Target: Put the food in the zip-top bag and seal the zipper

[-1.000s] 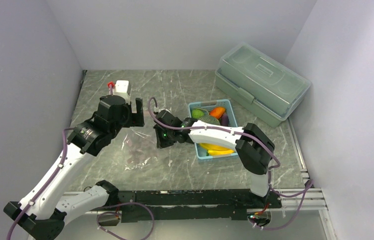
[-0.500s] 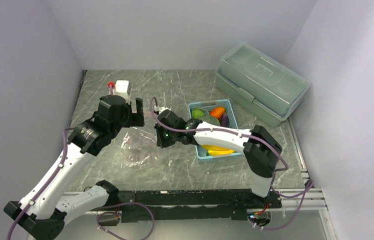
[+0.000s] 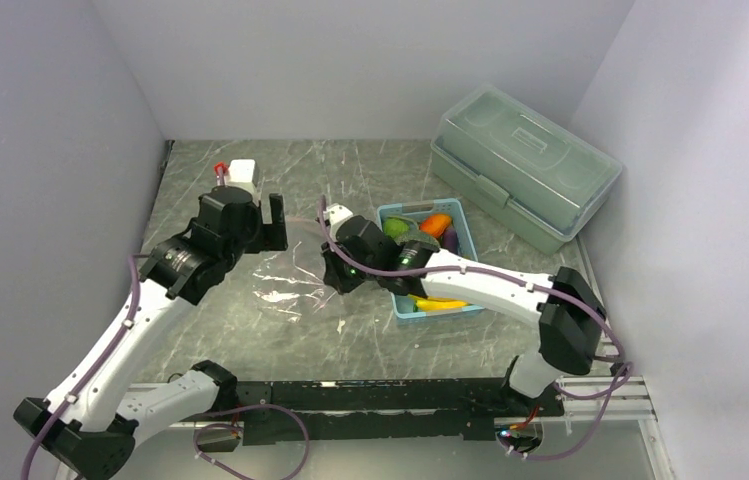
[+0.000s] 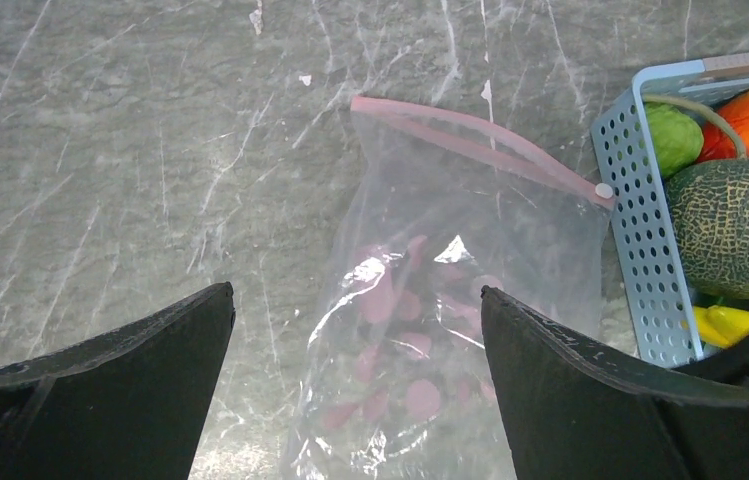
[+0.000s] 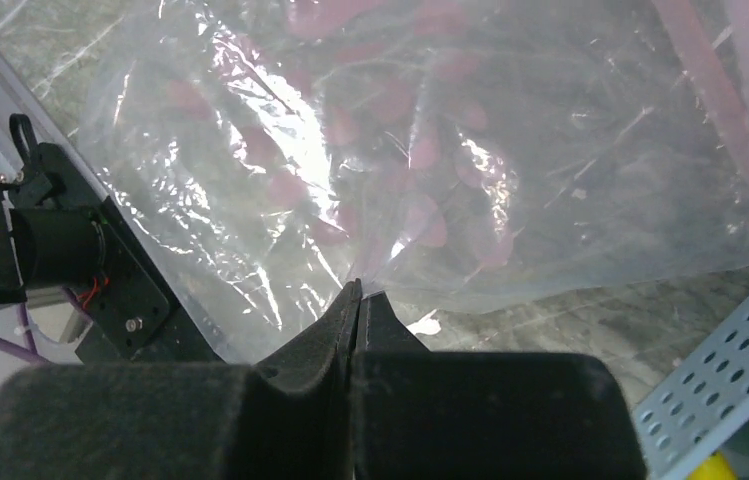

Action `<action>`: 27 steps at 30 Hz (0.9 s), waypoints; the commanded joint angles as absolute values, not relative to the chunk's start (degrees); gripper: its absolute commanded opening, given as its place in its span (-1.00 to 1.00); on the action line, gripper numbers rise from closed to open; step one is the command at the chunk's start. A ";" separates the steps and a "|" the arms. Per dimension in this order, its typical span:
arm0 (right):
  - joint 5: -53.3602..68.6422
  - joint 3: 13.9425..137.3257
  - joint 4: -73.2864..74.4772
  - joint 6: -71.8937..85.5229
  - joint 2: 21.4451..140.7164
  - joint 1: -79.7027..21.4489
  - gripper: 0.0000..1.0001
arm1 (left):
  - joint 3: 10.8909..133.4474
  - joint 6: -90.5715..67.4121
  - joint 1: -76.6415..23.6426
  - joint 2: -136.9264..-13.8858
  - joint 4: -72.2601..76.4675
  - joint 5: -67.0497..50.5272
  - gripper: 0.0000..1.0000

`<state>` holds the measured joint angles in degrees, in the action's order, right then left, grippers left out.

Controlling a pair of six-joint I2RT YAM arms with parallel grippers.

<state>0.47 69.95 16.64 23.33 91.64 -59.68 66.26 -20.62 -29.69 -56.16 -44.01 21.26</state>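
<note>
Both arms reach inward: right end effector (image 5: 358, 292) pinches the zip-top bag (image 4: 470, 230); left end effector (image 4: 355, 295) hovers above, spread wide.

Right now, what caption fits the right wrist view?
Shut right end effector pinches an edge of the clear crinkly plastic bag.

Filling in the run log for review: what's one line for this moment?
left jaws: open over bag | right jaws: shut on bag edge | food: in basket | bag: empty
</note>
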 commanded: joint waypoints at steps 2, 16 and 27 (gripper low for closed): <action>-1.29 69.37 16.57 16.57 85.75 -60.53 -1.00 | 68.80 -23.38 -27.82 -56.98 -42.72 18.74 0.98; 3.58 62.72 17.37 1.50 70.48 -62.34 -1.00 | 74.76 -27.62 -25.50 -60.30 -43.78 11.07 0.98; 11.12 58.13 22.91 -14.03 60.06 -63.71 -1.00 | 78.75 -28.21 -23.66 -63.84 -45.24 3.67 0.98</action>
